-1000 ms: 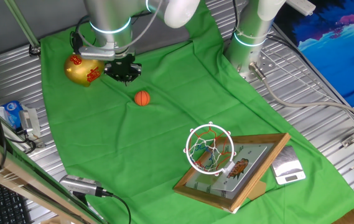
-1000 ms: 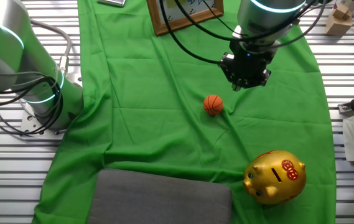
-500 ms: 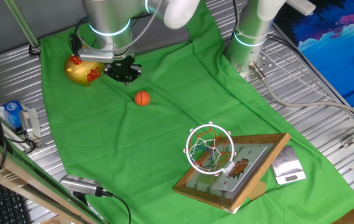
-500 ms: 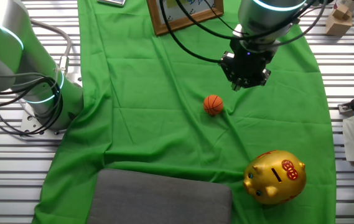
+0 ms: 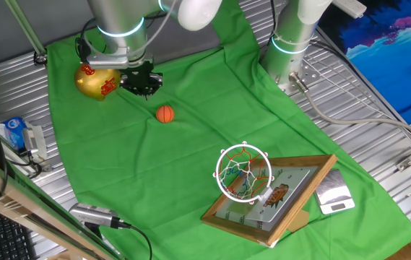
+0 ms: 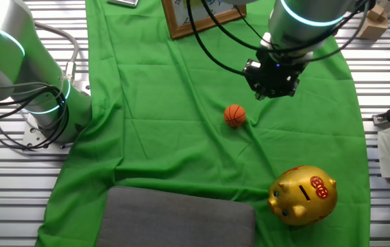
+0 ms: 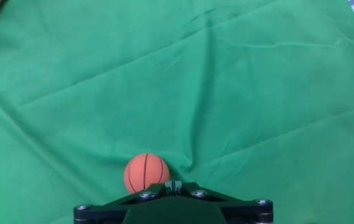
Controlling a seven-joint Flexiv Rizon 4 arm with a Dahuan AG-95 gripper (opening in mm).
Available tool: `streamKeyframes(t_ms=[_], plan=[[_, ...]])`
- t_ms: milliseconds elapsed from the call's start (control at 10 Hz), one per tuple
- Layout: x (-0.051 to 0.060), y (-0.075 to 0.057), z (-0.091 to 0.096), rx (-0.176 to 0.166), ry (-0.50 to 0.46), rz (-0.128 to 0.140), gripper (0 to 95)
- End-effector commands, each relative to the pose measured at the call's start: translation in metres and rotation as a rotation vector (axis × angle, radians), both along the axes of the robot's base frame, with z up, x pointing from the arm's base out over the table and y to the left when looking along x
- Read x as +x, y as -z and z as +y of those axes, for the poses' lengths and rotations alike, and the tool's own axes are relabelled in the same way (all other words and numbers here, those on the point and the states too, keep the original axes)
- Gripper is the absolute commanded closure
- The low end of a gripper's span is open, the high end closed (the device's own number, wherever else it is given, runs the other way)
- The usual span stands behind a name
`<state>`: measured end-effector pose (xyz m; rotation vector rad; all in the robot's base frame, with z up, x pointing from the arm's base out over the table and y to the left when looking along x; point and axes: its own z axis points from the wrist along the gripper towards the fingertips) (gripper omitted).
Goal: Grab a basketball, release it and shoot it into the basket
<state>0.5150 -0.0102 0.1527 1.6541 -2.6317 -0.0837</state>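
Grasp not yet made. Jaws (image 6: pixel 271 88) hang above green cloth (image 6: pixel 167 137), holding nothing; fully closed. Basketball (image 6: pixel 234 115) lies on cloth just beside jaws, below them, untouched. Basket (image 5: pixel 243 173) well apart from jaws, empty. Left: descend, grip, carry, release, shoot.

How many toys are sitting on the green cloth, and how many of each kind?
Basketball: 1
Gold piggy bank: 1
Hoop with net on a picture backboard: 1
Total: 3
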Motion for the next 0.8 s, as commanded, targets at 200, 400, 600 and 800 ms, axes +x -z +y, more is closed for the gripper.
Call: streamKeyframes(t_ms=[200,400,600,800], plan=[[-0.0022,0.0,0.0004,-0.017,-0.008,-0.004,95.0],[-0.0027,0.0,0.0003,0.004,0.009,0.029,95.0],[-0.0027,0.0,0.0003,0.019,-0.028,0.077,95.0],[-0.0027,0.0,0.0003,0.034,-0.028,0.091,95.0]])
